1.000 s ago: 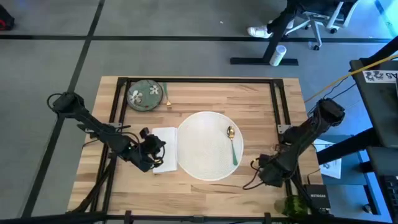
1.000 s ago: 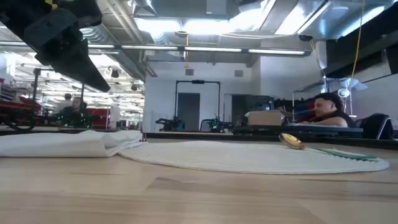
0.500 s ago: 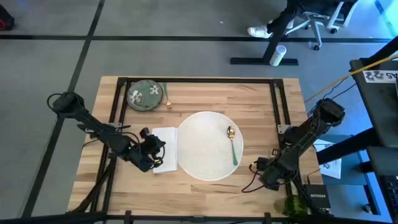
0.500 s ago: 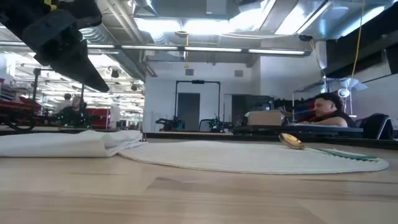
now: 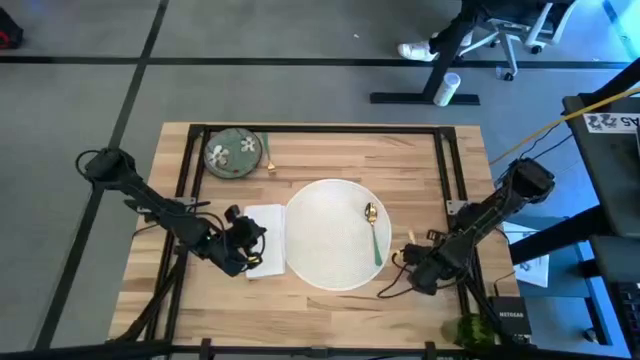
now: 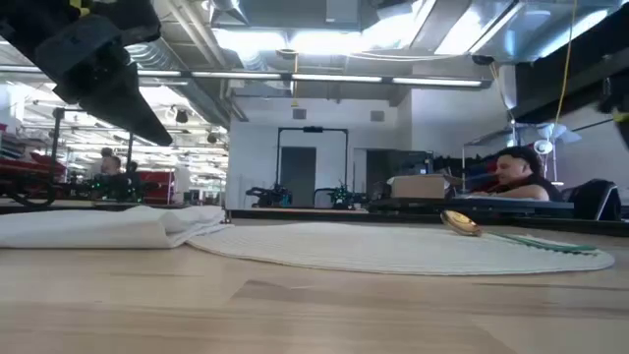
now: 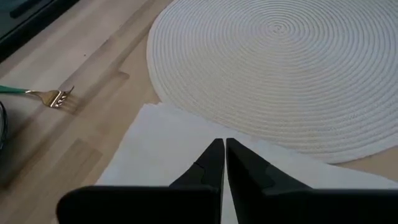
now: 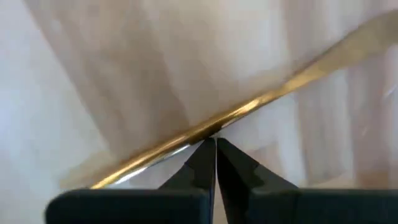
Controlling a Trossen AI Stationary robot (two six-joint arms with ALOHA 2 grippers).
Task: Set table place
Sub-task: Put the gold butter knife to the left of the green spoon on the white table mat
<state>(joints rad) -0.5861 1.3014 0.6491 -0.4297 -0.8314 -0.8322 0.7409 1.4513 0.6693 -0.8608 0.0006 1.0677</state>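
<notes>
My right gripper (image 5: 409,262), jaws clamped on a gold knife (image 8: 249,112), has swung in toward the placemat, while my left gripper (image 7: 219,163) waits closed over the napkin (image 7: 161,149).

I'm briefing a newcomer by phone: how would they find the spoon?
Start from the big round white woven placemat at the middle of the wooden table. On its right part lies the spoon: gold bowl, green handle, the only cutlery resting on the mat.
</notes>
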